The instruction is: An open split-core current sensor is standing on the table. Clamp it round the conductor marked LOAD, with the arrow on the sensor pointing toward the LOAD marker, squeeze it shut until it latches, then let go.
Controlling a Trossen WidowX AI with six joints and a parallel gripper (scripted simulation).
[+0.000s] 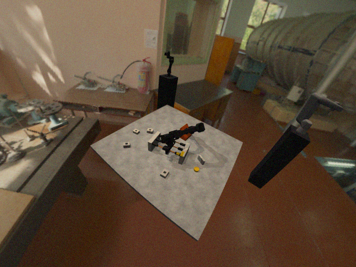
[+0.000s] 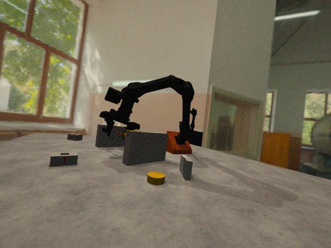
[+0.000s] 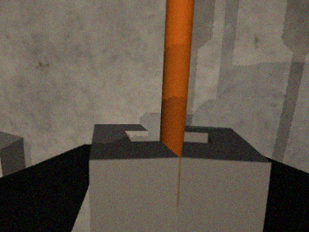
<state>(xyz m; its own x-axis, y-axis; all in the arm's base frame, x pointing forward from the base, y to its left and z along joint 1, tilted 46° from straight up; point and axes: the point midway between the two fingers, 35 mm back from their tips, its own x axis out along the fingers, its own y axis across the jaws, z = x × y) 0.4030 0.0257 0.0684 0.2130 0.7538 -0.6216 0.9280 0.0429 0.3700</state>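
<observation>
My gripper [image 1: 166,149] [image 2: 119,129] [image 3: 163,155] is shut on the current sensor [image 3: 131,185], a pale block with dark grey top faces. Its two halves meet at a narrow seam nearest the camera and stand apart at the far side. The orange conductor [image 1: 172,151] [image 2: 119,133] [image 3: 177,74] runs up the wrist view from between the halves, and a thin orange line shows in the seam. Whether it lies fully in the window is unclear. A yellow marker [image 1: 182,154] sits at one end of this conductor; its lettering is unreadable. The sensor's arrow is not visible.
Two upright end blocks [image 1: 151,146] [image 2: 145,146] carry the three conductors. Several small holed blocks [image 1: 126,145] [image 2: 63,160] stand around, one with a red arrow. A yellow disc [image 1: 196,169] [image 2: 156,178] and a thin grey plate [image 1: 200,159] [image 2: 185,167] stand beyond one end block.
</observation>
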